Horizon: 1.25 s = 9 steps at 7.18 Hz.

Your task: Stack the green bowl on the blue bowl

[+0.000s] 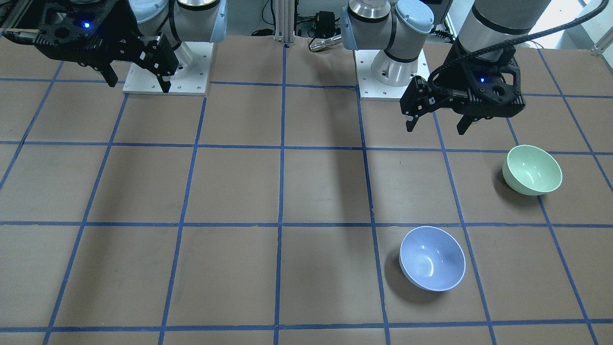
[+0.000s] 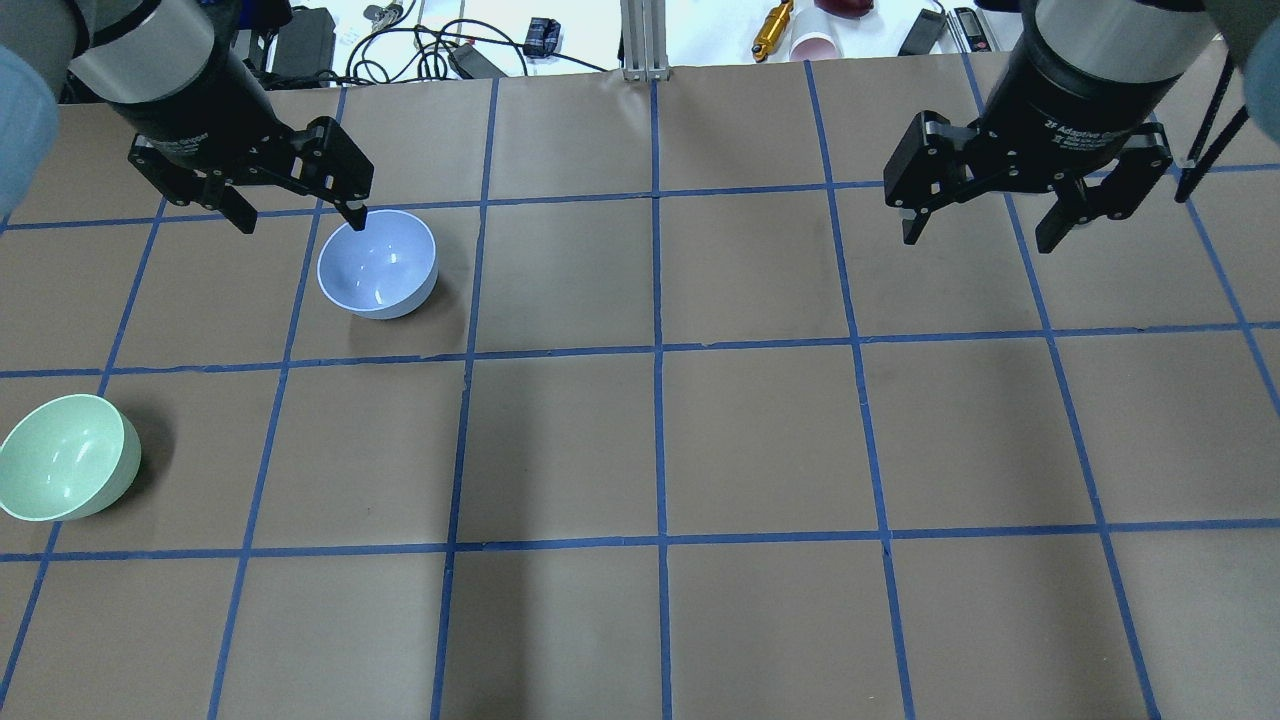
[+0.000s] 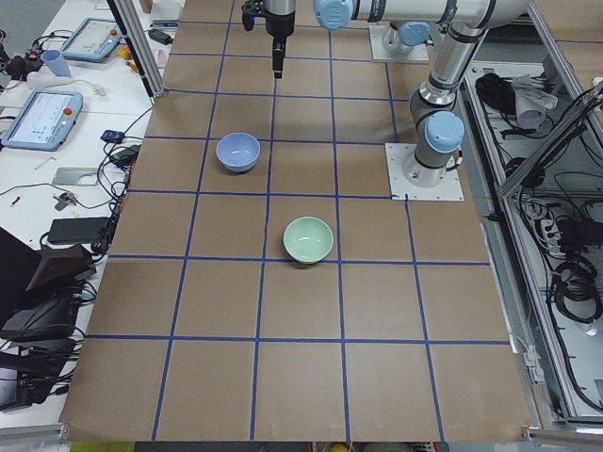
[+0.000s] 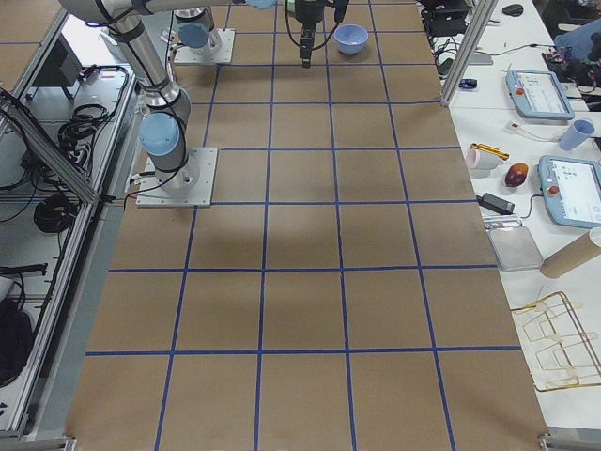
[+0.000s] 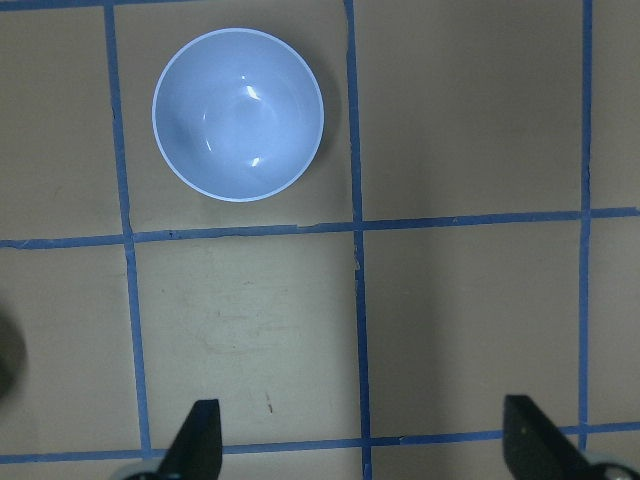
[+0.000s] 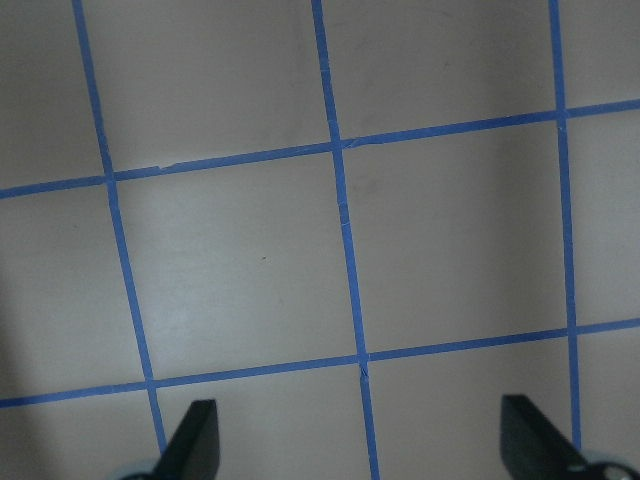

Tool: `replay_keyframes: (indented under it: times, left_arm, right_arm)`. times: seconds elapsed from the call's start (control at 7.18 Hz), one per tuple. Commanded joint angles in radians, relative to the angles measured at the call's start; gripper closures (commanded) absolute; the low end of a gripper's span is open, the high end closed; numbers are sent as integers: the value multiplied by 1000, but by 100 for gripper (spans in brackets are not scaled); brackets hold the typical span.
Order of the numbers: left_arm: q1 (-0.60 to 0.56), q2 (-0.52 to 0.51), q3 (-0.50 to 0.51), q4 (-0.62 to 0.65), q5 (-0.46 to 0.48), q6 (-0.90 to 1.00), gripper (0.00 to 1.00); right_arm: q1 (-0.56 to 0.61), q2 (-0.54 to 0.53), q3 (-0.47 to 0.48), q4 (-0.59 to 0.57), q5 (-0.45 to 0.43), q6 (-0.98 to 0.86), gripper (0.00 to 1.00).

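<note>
The green bowl (image 1: 532, 170) stands upright on the table on my left side, near the table's left edge in the overhead view (image 2: 65, 470). The blue bowl (image 1: 432, 258) stands upright about one grid square further out (image 2: 378, 263), apart from the green one. My left gripper (image 2: 300, 222) is open and empty, hovering high above the table; in its wrist view the blue bowl (image 5: 238, 114) lies ahead and left of the fingers. My right gripper (image 2: 977, 240) is open and empty, hovering over bare table on the right side.
The table (image 2: 660, 450) is covered in brown paper with a blue tape grid. The two arm bases (image 1: 166, 72) (image 1: 393, 72) stand on white plates at the robot's edge. Cables, tools and a cup (image 2: 815, 45) lie beyond the far edge.
</note>
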State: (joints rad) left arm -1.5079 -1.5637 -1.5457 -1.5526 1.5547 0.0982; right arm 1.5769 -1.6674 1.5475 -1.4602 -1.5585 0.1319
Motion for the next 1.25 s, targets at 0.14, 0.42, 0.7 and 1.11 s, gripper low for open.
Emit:
replay_keyframes:
  times: [0.14, 0.42, 0.7, 1.11]
  left_arm:
    - [0, 2, -1, -1, 1, 1, 0]
    - [0, 2, 2, 0, 1, 1, 0]
    - [0, 1, 10, 0, 1, 1, 0]
    - [0, 2, 6, 0, 18, -3, 0]
  right_arm:
    - [0, 0, 0, 1, 0, 0, 0]
    - [0, 0, 0, 0, 0, 0, 0]
    - [0, 0, -1, 1, 0, 0, 0]
    - [0, 0, -1, 1, 0, 0, 0]
